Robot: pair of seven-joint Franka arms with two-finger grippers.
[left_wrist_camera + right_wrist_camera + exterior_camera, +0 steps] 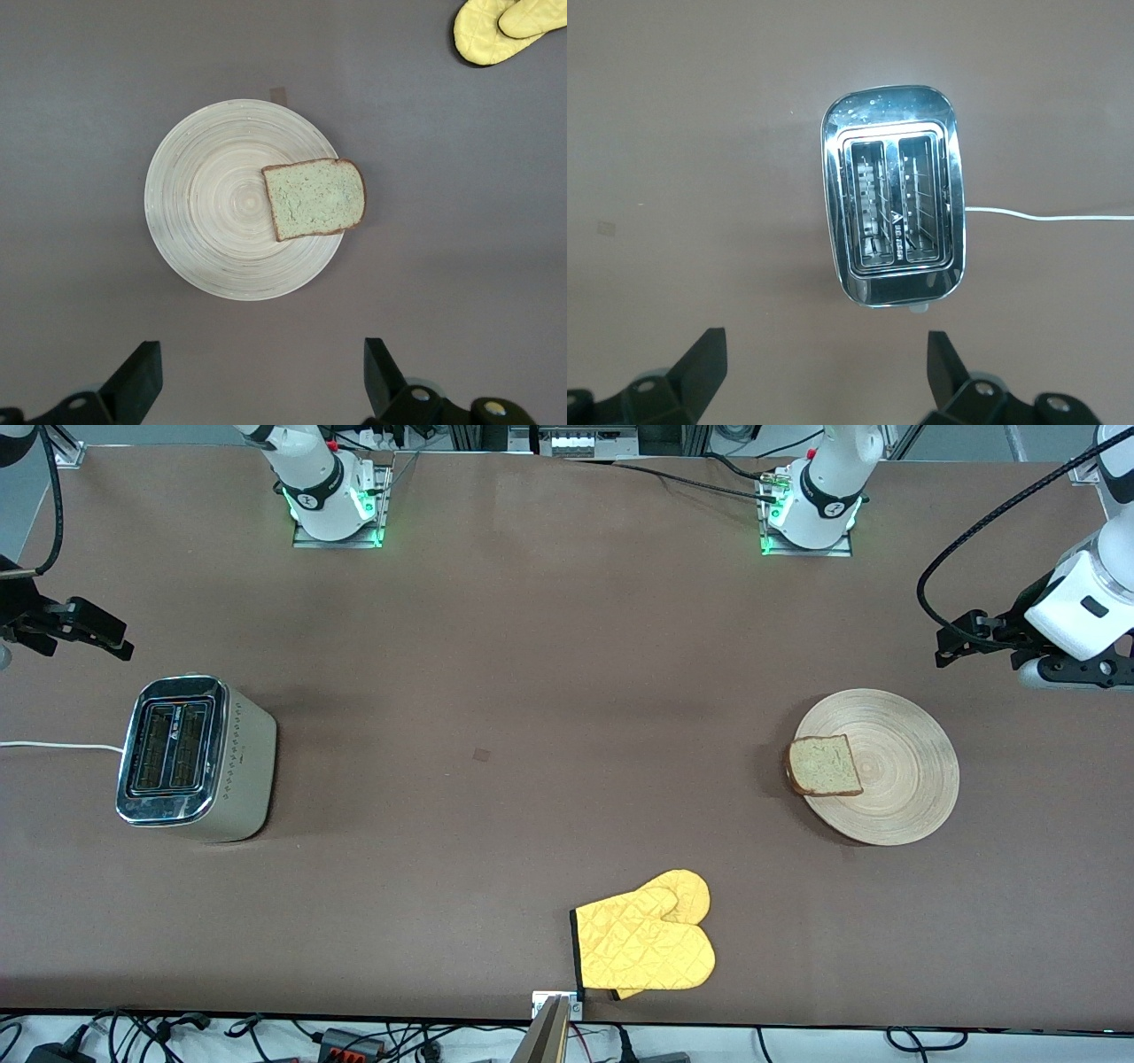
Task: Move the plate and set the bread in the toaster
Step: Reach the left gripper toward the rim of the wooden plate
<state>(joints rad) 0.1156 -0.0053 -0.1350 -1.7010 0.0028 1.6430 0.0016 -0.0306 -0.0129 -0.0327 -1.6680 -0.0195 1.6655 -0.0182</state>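
Observation:
The light-wood plate [904, 771] lies toward the left arm's end of the table. The bread [824, 765] lies flat on it, at the rim that faces the right arm's end, slightly overhanging. My left gripper [952, 645] is open and empty, up in the air over bare table beside the plate. Its wrist view shows the plate [204, 204] and bread [314, 198] past the open gripper [261, 372]. The chrome-topped toaster [190, 757] stands at the right arm's end with both slots empty. My right gripper [97, 631] is open and empty, over bare table beside the toaster [890, 199].
A yellow quilted oven mitt [647, 943] lies near the table's edge closest to the front camera, about midway along it. The toaster's white cord [53, 746] runs off the right arm's end of the table. A small dark mark [481, 755] sits mid-table.

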